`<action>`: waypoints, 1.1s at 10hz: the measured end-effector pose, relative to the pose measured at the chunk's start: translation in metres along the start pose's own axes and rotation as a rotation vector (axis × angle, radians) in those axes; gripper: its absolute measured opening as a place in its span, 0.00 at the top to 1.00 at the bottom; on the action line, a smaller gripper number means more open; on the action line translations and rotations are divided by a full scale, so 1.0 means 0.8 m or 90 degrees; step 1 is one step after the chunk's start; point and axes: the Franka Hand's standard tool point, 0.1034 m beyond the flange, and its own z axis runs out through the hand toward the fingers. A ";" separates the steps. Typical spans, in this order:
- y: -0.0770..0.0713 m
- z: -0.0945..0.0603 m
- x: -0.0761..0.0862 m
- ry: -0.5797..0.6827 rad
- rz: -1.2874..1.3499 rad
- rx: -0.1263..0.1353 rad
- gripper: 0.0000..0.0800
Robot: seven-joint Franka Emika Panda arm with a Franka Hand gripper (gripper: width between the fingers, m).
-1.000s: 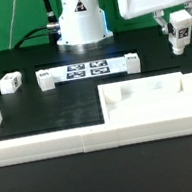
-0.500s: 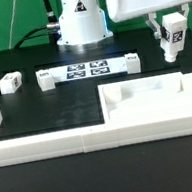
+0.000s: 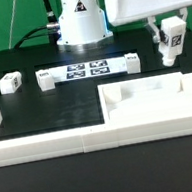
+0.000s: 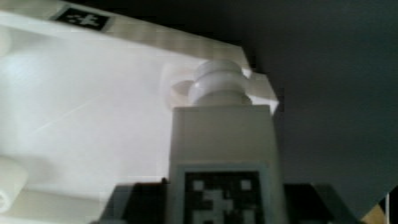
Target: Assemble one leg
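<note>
The end effector [image 3: 169, 31] sits in the upper right of the exterior view, its two fingers closed narrowly on the leg [image 3: 169, 43], which hangs below them slightly tilted, with a black-and-white tag on the face towards the camera. The leg is off the counter [image 3: 56, 109]: a strip of dark surface shows between its lower end and the large white panel [image 3: 175, 96] in the lower right of the frame. In the wrist view the leg [image 4: 228, 140] runs away from the camera with a tag on its near face, held between dark fingers [image 4: 134, 205]. Its rounded tip lies over a corner of the panel [image 4: 89, 110], by a recess; I cannot tell whether tip and panel touch. In the exterior view, the marker board [image 3: 85, 69] lies flat in the middle of the frame, in front of the arm's base [image 3: 79, 21]. The right peg [image 3: 131, 62] and the middle peg [image 3: 47, 80] sit at its two ends, and the left peg [image 3: 10, 84] lies apart towards the left edge. The white border rails [image 3: 51, 144] run along the bottom of the frame.
</note>
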 end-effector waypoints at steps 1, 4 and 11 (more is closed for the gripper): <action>0.012 -0.001 0.028 0.015 -0.001 -0.004 0.64; 0.048 0.009 0.072 0.022 -0.035 -0.013 0.64; 0.045 0.022 0.093 0.038 -0.026 -0.010 0.64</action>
